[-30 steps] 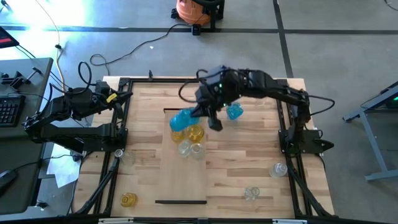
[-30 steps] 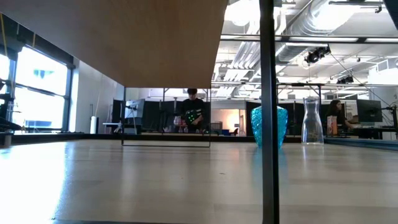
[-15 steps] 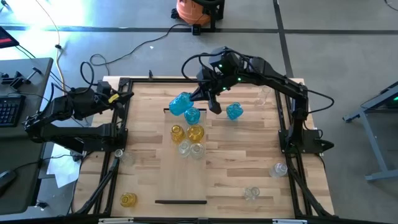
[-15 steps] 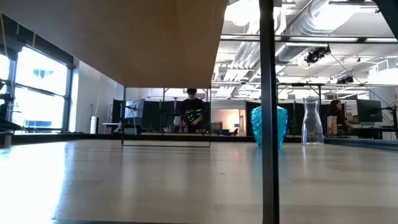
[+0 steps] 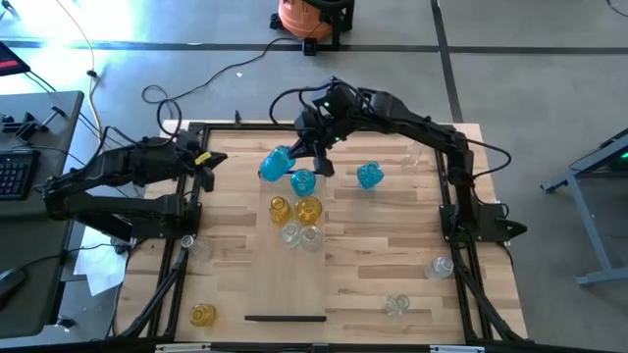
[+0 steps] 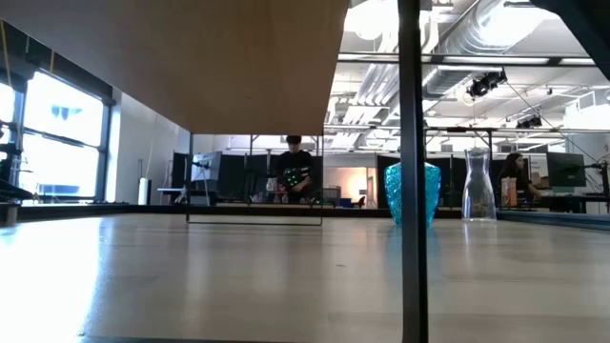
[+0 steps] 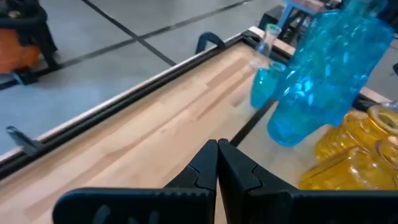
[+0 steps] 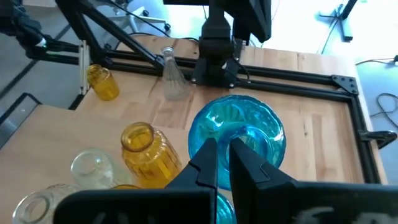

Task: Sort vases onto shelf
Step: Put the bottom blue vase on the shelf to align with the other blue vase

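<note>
Right end effector (image 5: 294, 162) of mine is over the far part of the table (image 5: 373, 265), and its fingers are clamped on a big blue vase (image 5: 276, 164), which I hold lifted and tilted above the wood. In my right wrist view the two dark fingers (image 8: 205, 158) pinch the rim of this big blue vase (image 8: 236, 134), and I look down into its open mouth.

My left end effector (image 5: 209, 159) is at the left edge of the table, near the frame, with its fingers pressed together and holding nothing. In my left wrist view the fingers (image 7: 205, 168) meet in one line, and the big blue vase (image 7: 323, 68) is in the air in front of them.

Under the lifted vase, a smaller blue vase (image 5: 303, 181) stands on the pale shelf (image 5: 294, 284). Just beside it, toward the front, there are two yellow vases (image 5: 296, 209), and then two clear vases (image 5: 301, 236), all close together in one group. Another blue vase (image 5: 369, 176) stands to the right of the group, apart from it.

Away from the shelf, a yellow vase (image 5: 202, 315) is at the front left corner, and a clear vase (image 5: 396, 305) and another clear one (image 5: 442, 266) are at the front right side
</note>
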